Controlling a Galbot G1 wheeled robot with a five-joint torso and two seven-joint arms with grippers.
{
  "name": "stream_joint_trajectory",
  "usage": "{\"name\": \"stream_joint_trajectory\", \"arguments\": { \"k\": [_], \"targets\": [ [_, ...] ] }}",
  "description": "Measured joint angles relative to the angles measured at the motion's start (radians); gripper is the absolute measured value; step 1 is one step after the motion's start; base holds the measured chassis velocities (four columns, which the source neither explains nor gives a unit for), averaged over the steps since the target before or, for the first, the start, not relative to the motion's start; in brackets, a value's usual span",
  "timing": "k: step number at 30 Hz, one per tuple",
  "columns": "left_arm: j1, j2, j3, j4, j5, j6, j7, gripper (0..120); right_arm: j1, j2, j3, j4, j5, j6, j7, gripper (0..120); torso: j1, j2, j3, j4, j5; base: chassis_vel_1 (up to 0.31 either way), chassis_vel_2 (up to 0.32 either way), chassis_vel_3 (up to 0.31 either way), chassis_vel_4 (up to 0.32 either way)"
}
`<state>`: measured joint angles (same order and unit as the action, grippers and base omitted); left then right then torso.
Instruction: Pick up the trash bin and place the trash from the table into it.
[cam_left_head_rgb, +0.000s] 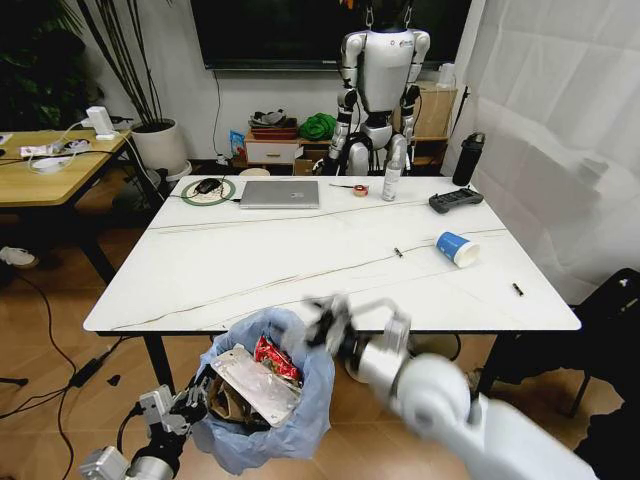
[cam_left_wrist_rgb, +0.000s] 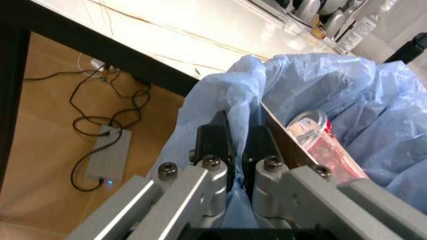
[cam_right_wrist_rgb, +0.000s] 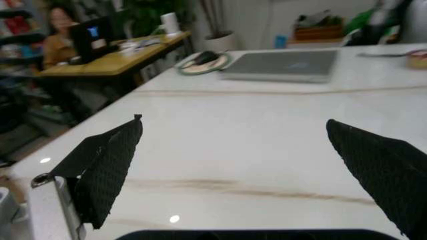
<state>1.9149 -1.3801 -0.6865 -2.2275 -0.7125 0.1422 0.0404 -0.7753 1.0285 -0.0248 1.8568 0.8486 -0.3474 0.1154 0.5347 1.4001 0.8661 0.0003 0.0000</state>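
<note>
Left end effector (cam_left_wrist_rgb: 237, 150) is clamping the trash bin (cam_left_head_rgb: 262, 400) liner while the wide-spread right end effector (cam_left_head_rgb: 340, 322) should be targeting the cup (cam_left_head_rgb: 457, 248) at two o'clock on the bench (cam_left_head_rgb: 300, 250).

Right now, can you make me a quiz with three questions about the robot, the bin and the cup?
1. Where does the paper cup lie?
A. on the table
B. in the bin
C. on the floor

2. What colour is the trash bin bag?
A. black
B. light blue
C. green

3. What is the left hand doing?
A. hanging open
B. holding the laptop
C. pinching the bin's bag

Answers: 1 A, the cup lies on its side on the white top. 2 B, the crinkly bag is pale blue. 3 C, both fingers squeeze the bag's edge. The right hand is open over the table.
</note>
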Motion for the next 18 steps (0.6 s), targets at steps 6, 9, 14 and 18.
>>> {"name": "stream_joint_trajectory", "arguments": {
  "k": [6, 9, 14, 18],
  "targets": [
    [0.005, -0.008, -0.001, -0.008, 0.004, -0.001, 0.002, 0, 0.147, 0.024, 0.070, -0.334, -0.069, -0.001, -0.070, 100, 0.000, 0.000, 0.000, 0.0001, 0.0002, 0.000, 0.000, 0.000, 0.000],
    [0.007, -0.010, -0.001, -0.009, 0.007, -0.002, 0.002, 0, 0.194, 0.031, 0.073, -0.480, -0.114, 0.017, -0.105, 100, 0.000, 0.000, 0.000, -0.0001, 0.0003, 0.000, 0.000, 0.000, 0.000],
    [0.006, -0.011, -0.002, -0.012, 0.009, -0.002, 0.002, 0, 0.229, 0.045, 0.059, -0.651, -0.149, 0.039, -0.142, 100, 0.000, 0.000, 0.000, -0.0002, 0.0003, 0.000, 0.000, 0.000, 0.000],
    [0.005, -0.011, -0.001, -0.013, 0.009, -0.002, 0.002, 0, 0.241, 0.063, 0.056, -0.729, -0.157, 0.050, -0.160, 100, 0.000, 0.000, 0.000, -0.0002, 0.0001, 0.000, 0.000, 0.000, 0.000]
  ]
}}
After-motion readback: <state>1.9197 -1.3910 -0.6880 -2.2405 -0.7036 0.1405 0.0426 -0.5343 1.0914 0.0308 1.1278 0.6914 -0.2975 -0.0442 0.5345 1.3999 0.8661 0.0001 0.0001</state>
